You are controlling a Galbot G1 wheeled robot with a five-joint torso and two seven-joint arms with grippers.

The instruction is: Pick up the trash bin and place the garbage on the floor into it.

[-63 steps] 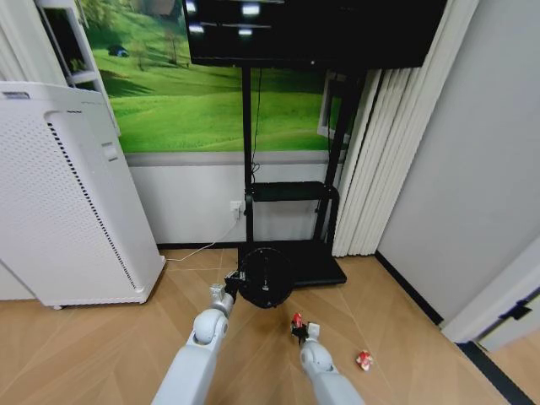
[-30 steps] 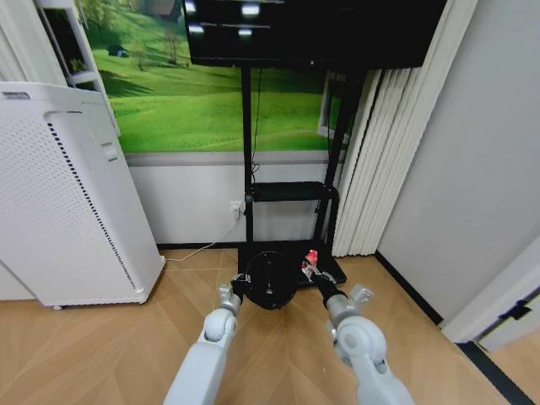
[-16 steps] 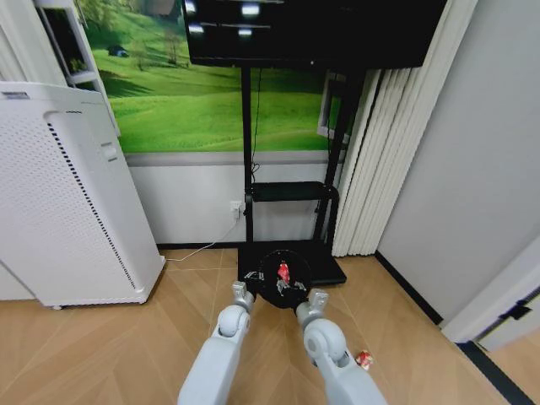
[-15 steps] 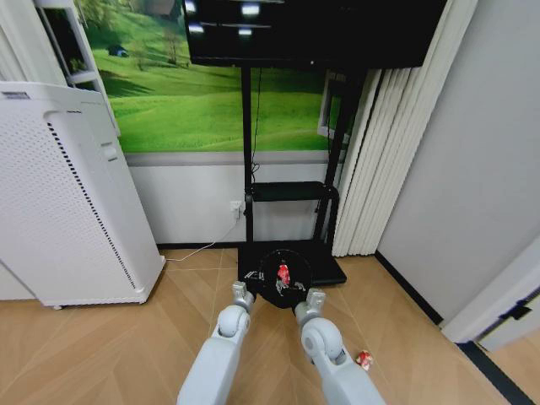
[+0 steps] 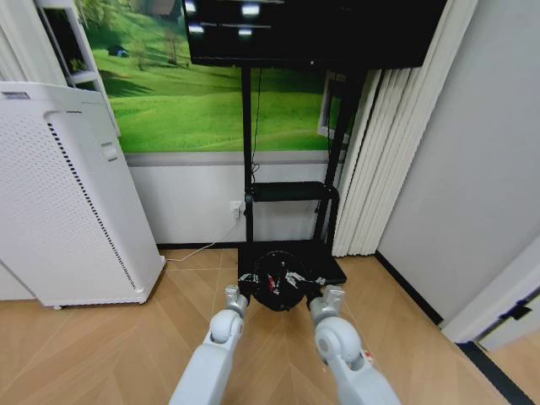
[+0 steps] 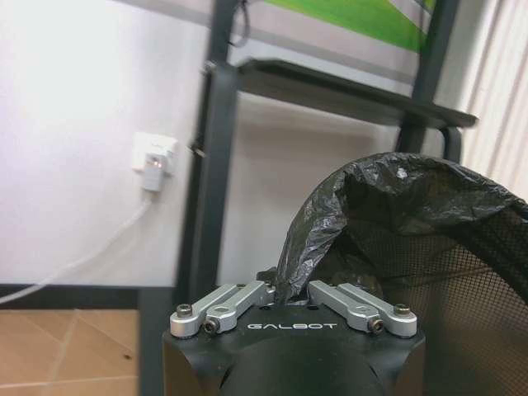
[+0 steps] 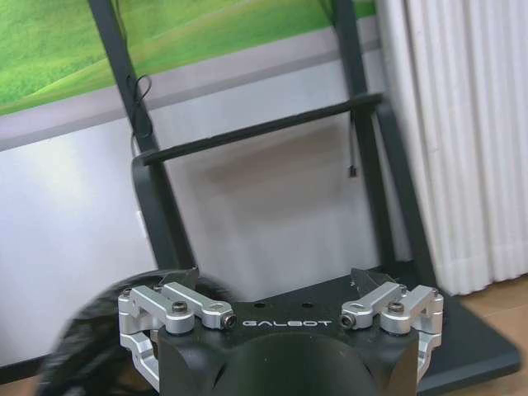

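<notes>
Left gripper (image 6: 287, 299): fingers drawn in and pinched on the rim and black liner of the trash bin (image 5: 275, 291). In the head view it sits at about 9 o'clock on the rim.

Why held so: the bin hangs off the floor with its mouth tipped up towards the head camera, a hold that looks meant to keep the opening free for dropping litter in.

Right gripper (image 7: 289, 318): fingers spread wide, nothing between them. It hovers over the right side of the bin's mouth at about 3 o'clock in the head view (image 5: 314, 291).

Bin contents: a small red piece (image 5: 272, 284) lies inside against the dark liner, judged to be part of the garbage, with pale flecks near it that are too small to name.

Left on the floor: a red-and-white wrapper (image 5: 365, 359) lies well apart from the bin, at about 5 o'clock from it, partly behind the right arm.

Surroundings: the bin is held in front of the TV stand base (image 5: 325, 268), at 12 o'clock; the white perforated appliance (image 5: 63, 194) stands at 10 o'clock.

Progress, as judged: bin lifted, some litter inside, wrapper not yet collected.
</notes>
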